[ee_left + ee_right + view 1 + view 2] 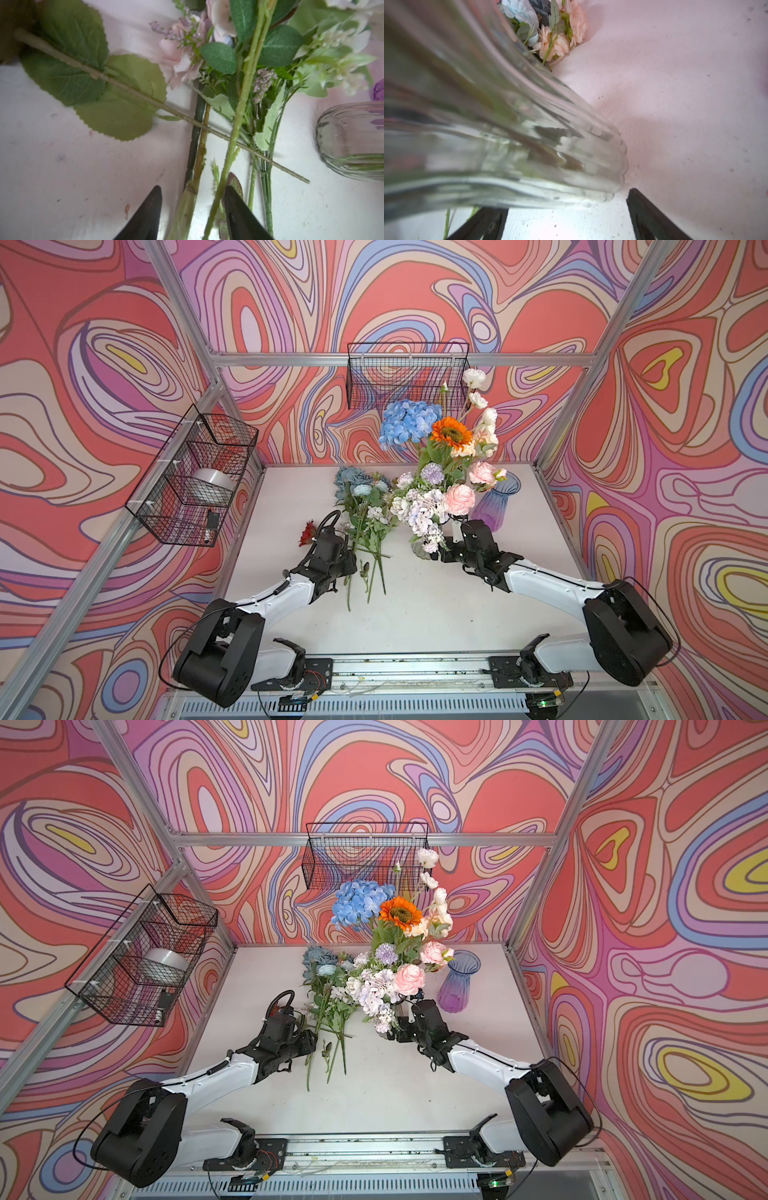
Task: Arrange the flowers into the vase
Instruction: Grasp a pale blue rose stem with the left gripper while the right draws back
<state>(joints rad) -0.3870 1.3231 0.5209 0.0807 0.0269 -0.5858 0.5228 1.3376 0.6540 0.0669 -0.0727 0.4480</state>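
In both top views the clear vase [420,549] stands near the middle of the tabletop [415,626], packed with a bouquet [436,489]: blue hydrangea [409,423], orange sunflower [451,433], white sprays, pink peonies and lilac clusters. My right fingers [442,556] sit at its foot, at about 4 o'clock of it. A purple vase [496,506] stands at 2 o'clock of the clear one. The loose flowers [365,510] lie flat at 9 o'clock of the clear vase, heads toward 12, with my left fingers [349,566] over their stems. The side basket [191,477], on the wall at 9 o'clock, holds a silver roll [212,485]. The back basket [409,373] hangs at 12.

In the left wrist view my left fingers [145,216] are spread. Two stems [216,199] run between them, not pinched. Beside the pile, the clear vase [351,141] shows stems in its bottom.

In the right wrist view my right fingers [650,218] are spread wide on either side of the clear vase's ribbed foot [591,166], and the plainly visible one is just clear of the glass. Green stems show through the wall. Peach blooms [554,41] lie on the tabletop beyond.
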